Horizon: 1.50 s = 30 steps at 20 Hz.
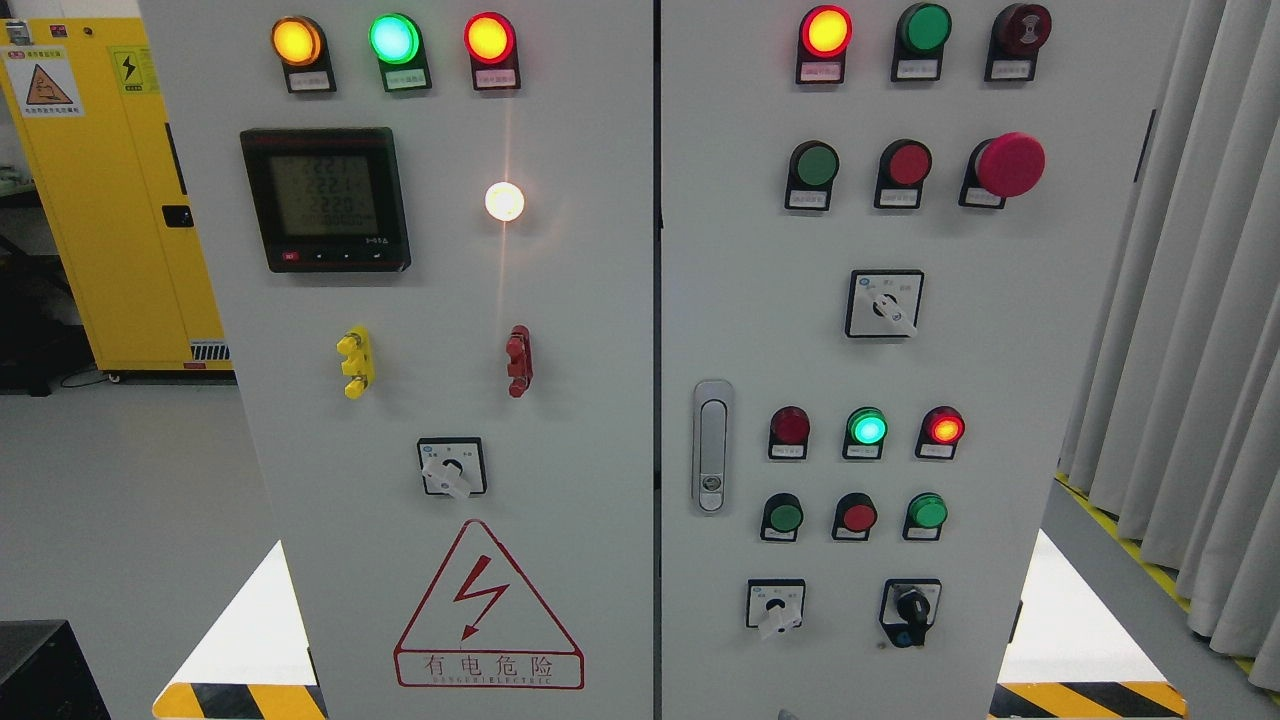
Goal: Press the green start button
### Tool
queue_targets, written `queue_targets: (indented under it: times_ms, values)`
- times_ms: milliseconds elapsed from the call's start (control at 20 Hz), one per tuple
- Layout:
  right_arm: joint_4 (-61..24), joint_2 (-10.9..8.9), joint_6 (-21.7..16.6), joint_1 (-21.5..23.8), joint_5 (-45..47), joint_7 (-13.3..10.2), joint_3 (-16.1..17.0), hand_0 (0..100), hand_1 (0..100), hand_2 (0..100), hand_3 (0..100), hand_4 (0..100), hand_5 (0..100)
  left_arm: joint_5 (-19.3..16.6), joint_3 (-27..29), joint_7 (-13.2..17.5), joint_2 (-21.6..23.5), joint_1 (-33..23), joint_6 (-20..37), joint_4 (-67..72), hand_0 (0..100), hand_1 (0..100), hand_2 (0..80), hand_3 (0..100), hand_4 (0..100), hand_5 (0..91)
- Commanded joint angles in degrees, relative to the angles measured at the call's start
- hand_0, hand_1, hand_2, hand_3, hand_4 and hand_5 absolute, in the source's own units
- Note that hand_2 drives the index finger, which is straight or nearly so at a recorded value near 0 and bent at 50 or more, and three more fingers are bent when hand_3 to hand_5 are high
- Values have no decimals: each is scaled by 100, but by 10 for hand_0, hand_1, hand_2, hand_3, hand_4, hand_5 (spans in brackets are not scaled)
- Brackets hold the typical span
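Note:
A grey electrical cabinet with two doors fills the head view. The right door (1060, 330) carries three unlit green push buttons: one in the upper row (817, 165), one at the lower left (785, 517), and one at the lower right (928, 512). Red buttons (909, 163) (858, 517) sit beside them. Green lamps glow at the left door's top (394, 38) and on the right door's lower part (867, 428). Only a grey fingertip of the hand shows at the bottom edge of the view.
A big red mushroom stop button (1010, 164) sticks out at the upper right. Rotary switches (884, 303) (910, 608) and a door handle (711, 445) are on the right door. A yellow cabinet (110, 200) stands at the left and grey curtains (1190, 350) hang at the right.

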<state>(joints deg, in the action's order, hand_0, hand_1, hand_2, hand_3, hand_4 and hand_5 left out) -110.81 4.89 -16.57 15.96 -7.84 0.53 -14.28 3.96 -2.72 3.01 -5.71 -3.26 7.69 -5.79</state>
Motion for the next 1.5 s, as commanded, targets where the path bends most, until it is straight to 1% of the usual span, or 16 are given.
queue_targets:
  times_ms: [0,400,500,550,600,650,700,750,800,850,950,1000,1100,1200,1350,1450]
  values:
    - [33,3,-30,12,-7,-79,4,383,563,0,52,187,91,0,0,-2,0,0,-5,-1,120,556,0,0,0,0]
    - [7,3,-30,-49,-69,-123,13,380,564,0,55,192,93,0,0,-2,0,0,-5,-1,120,556,0,0,0,0]
    - [-2,3,-30,-102,-401,-193,117,344,607,0,71,208,101,0,0,-2,0,0,-5,-1,120,556,0,0,0,0]
    - [24,3,-30,-180,-760,-229,275,318,669,0,126,247,164,0,0,-2,0,0,-5,-1,120,556,0,0,0,0]
    - [68,3,-30,-259,-1224,-281,442,341,683,0,143,259,180,0,0,-2,0,0,-5,-1,120,556,0,0,0,0]
    - [120,12,-30,-330,-1751,-403,609,375,704,0,184,290,218,0,0,-2,0,0,-5,-1,120,556,0,0,0,0]
    - [164,12,-39,-418,-2244,-518,741,379,716,0,208,309,254,0,0,-2,0,0,-5,-1,120,556,0,0,0,0]
    - [191,20,-39,-497,-2666,-606,856,426,749,0,253,359,324,0,0,-2,0,0,-5,-1,120,556,0,0,0,0]
    - [191,20,-39,-550,-3036,-642,961,462,762,0,274,389,349,0,0,-2,0,0,-5,-1,120,556,0,0,0,0]
    - [191,20,-48,-585,-3353,-651,1049,462,762,0,274,389,349,0,0,-2,0,0,-5,-1,120,556,0,0,0,0]
    - [191,20,-144,-673,-3907,-660,1164,488,771,0,300,445,367,0,0,-2,0,0,-5,-1,120,556,0,0,0,0]
    - [174,20,-162,-717,-4197,-660,1190,484,777,0,384,530,446,0,0,-2,0,-8,-5,-1,120,556,0,0,0,0]
    - [147,20,-171,-866,-4882,-668,1217,487,809,0,583,703,670,0,0,-2,0,0,-5,-1,120,556,0,0,0,0]
    - [147,20,-162,-1041,-5480,-660,1235,509,842,0,754,831,815,0,0,-2,0,0,-5,-1,120,556,0,0,0,0]
    - [191,3,-153,-1358,-6167,-660,1497,551,880,0,801,878,900,0,0,-2,0,-8,-5,-1,120,556,0,0,0,0]
    - [209,3,-118,-1569,-6422,-642,1551,563,887,0,814,890,919,0,0,-2,0,0,-5,-1,120,556,0,0,0,0]
